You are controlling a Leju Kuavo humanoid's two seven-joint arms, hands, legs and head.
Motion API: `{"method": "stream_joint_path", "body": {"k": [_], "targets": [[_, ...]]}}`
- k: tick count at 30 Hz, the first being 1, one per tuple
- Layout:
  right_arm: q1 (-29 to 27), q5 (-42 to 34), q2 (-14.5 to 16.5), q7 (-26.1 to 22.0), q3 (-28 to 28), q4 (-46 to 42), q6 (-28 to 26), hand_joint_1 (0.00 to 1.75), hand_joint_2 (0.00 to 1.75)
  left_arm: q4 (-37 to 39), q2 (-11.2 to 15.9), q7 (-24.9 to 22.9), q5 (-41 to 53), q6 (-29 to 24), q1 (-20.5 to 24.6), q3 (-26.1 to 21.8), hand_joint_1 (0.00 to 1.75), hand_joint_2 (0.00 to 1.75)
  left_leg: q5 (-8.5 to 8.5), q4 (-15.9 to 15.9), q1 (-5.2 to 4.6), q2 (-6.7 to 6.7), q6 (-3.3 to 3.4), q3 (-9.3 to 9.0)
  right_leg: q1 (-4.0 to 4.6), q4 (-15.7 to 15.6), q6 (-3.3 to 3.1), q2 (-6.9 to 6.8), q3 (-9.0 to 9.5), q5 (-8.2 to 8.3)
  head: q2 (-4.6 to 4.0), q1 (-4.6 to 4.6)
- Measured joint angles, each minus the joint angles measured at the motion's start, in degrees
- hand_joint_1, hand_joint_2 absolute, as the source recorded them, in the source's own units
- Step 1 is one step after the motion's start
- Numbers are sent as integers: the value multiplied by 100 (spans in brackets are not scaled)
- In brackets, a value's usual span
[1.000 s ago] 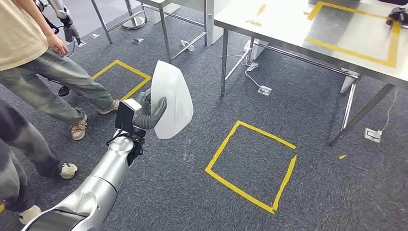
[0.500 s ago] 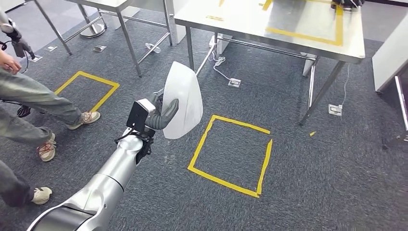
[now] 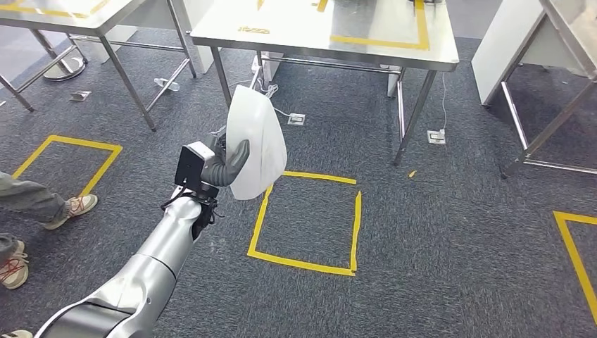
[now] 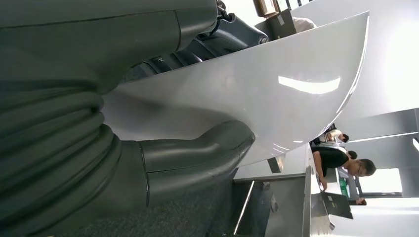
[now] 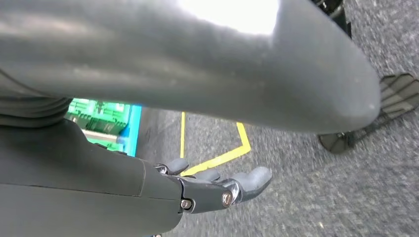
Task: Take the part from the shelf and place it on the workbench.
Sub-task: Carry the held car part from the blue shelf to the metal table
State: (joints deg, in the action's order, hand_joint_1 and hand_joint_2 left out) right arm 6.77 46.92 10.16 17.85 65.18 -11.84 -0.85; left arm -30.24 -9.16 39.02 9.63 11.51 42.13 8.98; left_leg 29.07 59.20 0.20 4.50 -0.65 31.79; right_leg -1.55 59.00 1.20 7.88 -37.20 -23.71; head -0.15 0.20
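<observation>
The white curved part (image 3: 255, 144) is up in the air over the grey carpet (image 3: 436, 232), and my left hand (image 3: 224, 163) holds it tight with my thumb pressed on its front. Past it stands the steel workbench (image 3: 296, 32) with yellow tape on top. My right hand (image 5: 217, 190) hangs low, fingers apart, holding nothing.

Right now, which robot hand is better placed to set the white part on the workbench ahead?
Left. The left robot hand already grips the white part, facing the workbench. The right robot hand hangs over the carpet, holding nothing.
</observation>
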Motion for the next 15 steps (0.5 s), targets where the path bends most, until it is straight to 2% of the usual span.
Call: {"method": "stream_joint_path", "body": {"k": [1,2,3,5,6,7,8,9,11,13,15], "targets": [[-14,13,3,-5,-1,0,-15,0,0,-12,8,0,-10,-2,0,-12,175,175,-26,-15,1,-71,43,-7,-9,-28,44,35,-15,30,0,-2],[-31,23,6,-6,-2,1,-26,0,0,-24,14,7,-12,0,2,-15,175,175,-56,-42,4,-140,90,-16,1,-22,74,-40,-34,27,0,4],[-41,32,9,5,-3,1,-33,0,0,-34,21,19,-8,5,4,-18,175,175,-88,-71,17,-213,134,-22,15,67,95,-194,-85,-36,-1,20],[-32,39,10,35,-7,2,-42,0,0,-40,46,47,21,17,-5,-31,175,175,-122,-101,19,-369,184,-14,49,631,111,-587,-347,-365,1,56],[-21,41,11,49,-10,2,-44,0,0,-38,64,59,39,21,-16,-41,175,175,-123,-96,9,-455,194,-4,53,1032,121,-686,-529,-555,1,66],[-15,42,11,53,-14,2,-46,0,0,-34,80,67,60,20,-29,-50,175,175,-120,-90,-2,-544,198,4,54,1373,131,-729,-678,-684,1,66],[-13,43,11,54,-18,2,-49,0,0,-31,92,76,73,17,-40,-57,175,175,-116,-83,-9,-616,200,10,53,1530,134,-744,-735,-713,1,66],[-14,46,10,56,-23,1,-51,0,0,-29,101,85,81,15,-47,-61,175,175,-111,-74,-14,-677,198,13,54,1478,133,-754,-681,-648,1,66],[-14,49,8,61,-34,0,-46,0,0,-46,110,98,69,14,-49,-77,175,175,-91,-47,-18,-767,174,14,59,773,104,-805,-255,-354,1,68],[-4,48,5,60,-41,-1,-40,0,0,-78,119,103,47,1,-40,-101,175,175,-65,-22,-40,-832,129,25,89,138,35,-866,114,-187,1,66],[4,43,4,55,-42,-1,-51,0,0,-101,120,103,23,-21,-32,-114,175,175,-61,-28,-59,-854,78,27,121,13,-38,-873,172,-189,0,59]]}}
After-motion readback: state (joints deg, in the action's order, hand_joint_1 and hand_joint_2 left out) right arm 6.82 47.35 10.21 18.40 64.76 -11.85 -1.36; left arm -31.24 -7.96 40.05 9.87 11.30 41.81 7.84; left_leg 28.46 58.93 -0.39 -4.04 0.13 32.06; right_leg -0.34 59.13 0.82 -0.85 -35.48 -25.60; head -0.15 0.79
